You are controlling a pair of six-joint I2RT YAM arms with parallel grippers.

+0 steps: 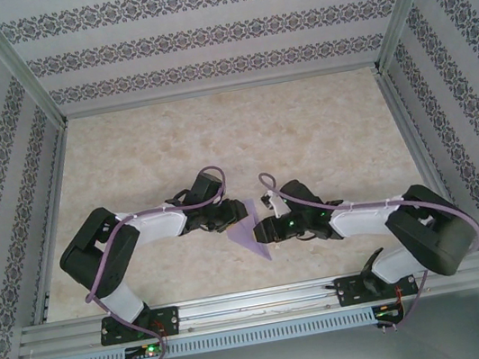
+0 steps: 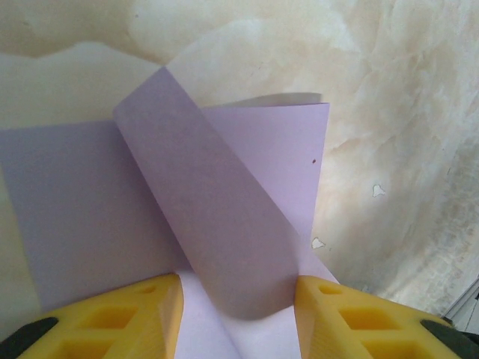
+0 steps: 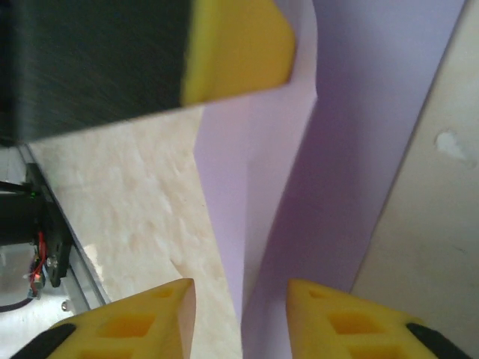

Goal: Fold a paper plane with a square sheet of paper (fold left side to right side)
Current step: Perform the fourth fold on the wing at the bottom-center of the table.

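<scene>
The lavender sheet of paper [image 1: 249, 231] lies partly folded on the table between both grippers, narrowing to a point toward the near edge. In the left wrist view a curled flap of the paper [image 2: 224, 224] arches up between the yellow fingers [image 2: 127, 321] of my left gripper [image 2: 238, 314], whose jaws stand apart; the right finger touches the flap's edge. From above, my left gripper [image 1: 230, 217] is at the paper's left edge. My right gripper [image 1: 267, 228] sits at its right edge, jaws apart [image 3: 241, 314] astride a raised fold of the paper [image 3: 359, 112]. The left gripper's yellow pad [image 3: 239, 45] rests on the paper opposite.
The tabletop [image 1: 305, 133] is beige marble-patterned, with room at the back. Patterned walls stand on three sides. A metal rail [image 1: 259, 304] with the arm bases runs along the near edge; its edge and wiring [image 3: 41, 258] show in the right wrist view.
</scene>
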